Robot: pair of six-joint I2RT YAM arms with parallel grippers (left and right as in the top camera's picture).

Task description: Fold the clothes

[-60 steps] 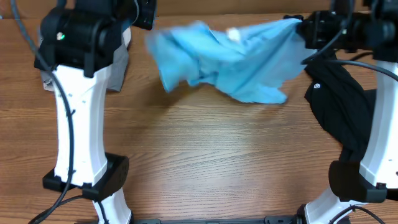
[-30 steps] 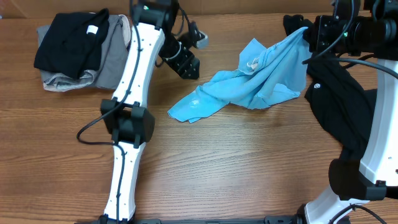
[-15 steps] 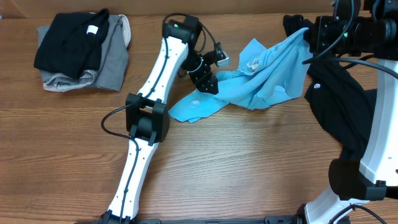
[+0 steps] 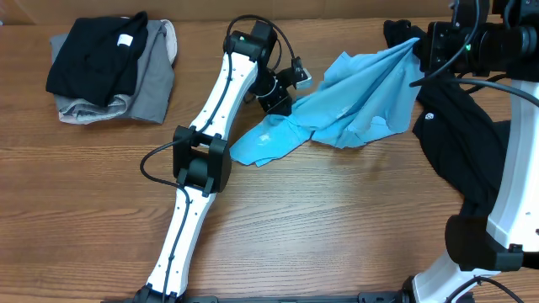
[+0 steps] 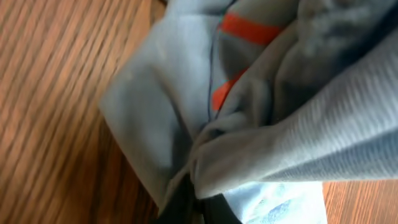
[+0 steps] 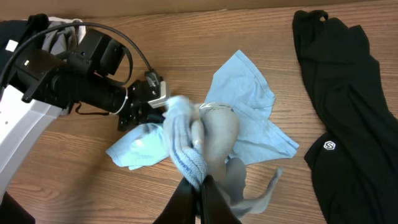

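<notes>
The light blue T-shirt [image 4: 354, 105] lies crumpled on the wooden table [image 4: 320, 219], so the step in hand looks like spreading it flat before any fold. The right gripper [image 4: 418, 46] is clenched on the shirt's far right corner; its wrist view shows cloth gathered into the closed fingers [image 6: 200, 186] and lifted off the wood. The left gripper [image 4: 278, 103] sits at the shirt's upper left edge. In its own view, folds of blue cloth converge on the dark fingertips [image 5: 196, 208], so it appears to be grasping a pleat, though the jaws themselves are mostly hidden. The next move probably calls for drawing the two grips apart to tension the cloth, then laying it down smooth. A black garment [image 4: 459, 135] lies unfolded just right of the shirt, under the right arm, and could snag. A folded black and grey pile [image 4: 105, 71] sits well left of the shirt, out of the way.
</notes>
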